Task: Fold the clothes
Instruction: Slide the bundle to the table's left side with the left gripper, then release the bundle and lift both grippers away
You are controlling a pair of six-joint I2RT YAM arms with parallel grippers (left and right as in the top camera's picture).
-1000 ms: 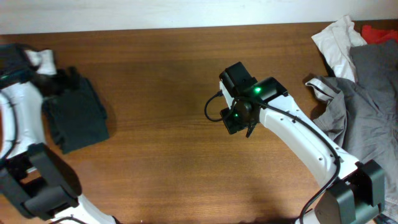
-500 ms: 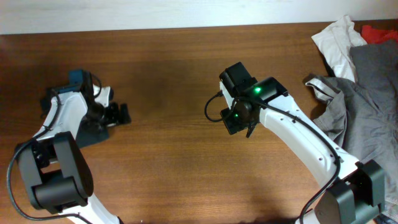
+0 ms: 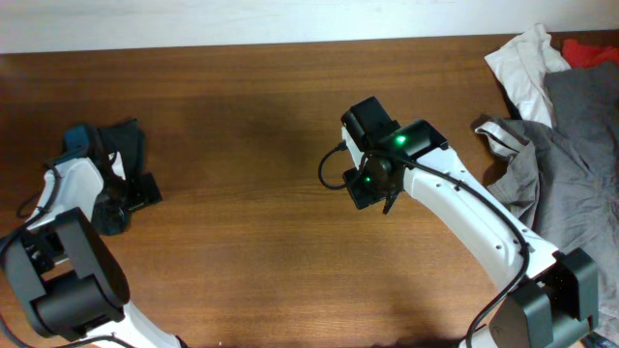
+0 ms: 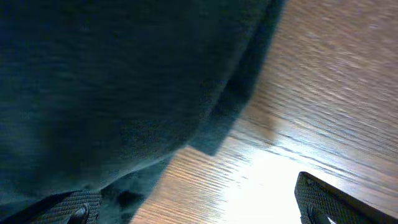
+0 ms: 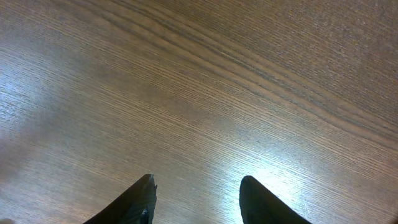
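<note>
The dark greenish T-shirt [image 3: 123,145] lies folded at the table's left end, mostly hidden under my left arm, and no lettering shows. It fills the upper left of the left wrist view [image 4: 112,81]. My left gripper [image 3: 131,190] is open and low over the shirt's edge. In the left wrist view [image 4: 199,210] one finger [image 4: 78,210] is at the fabric and the other [image 4: 323,199] is over bare wood. My right gripper [image 3: 363,186] is open and empty above bare wood mid-table, and its own view shows the same [image 5: 196,200].
A pile of clothes lies at the right end: a grey garment [image 3: 566,145], a white garment [image 3: 522,58] and something red [image 3: 592,48]. The table's back edge meets a pale wall [image 3: 290,19].
My left arm swung from the far left edge out over the shirt, then drew back a little to the left. The shirt, in plain view before, is now mostly covered. The right arm has not moved.
</note>
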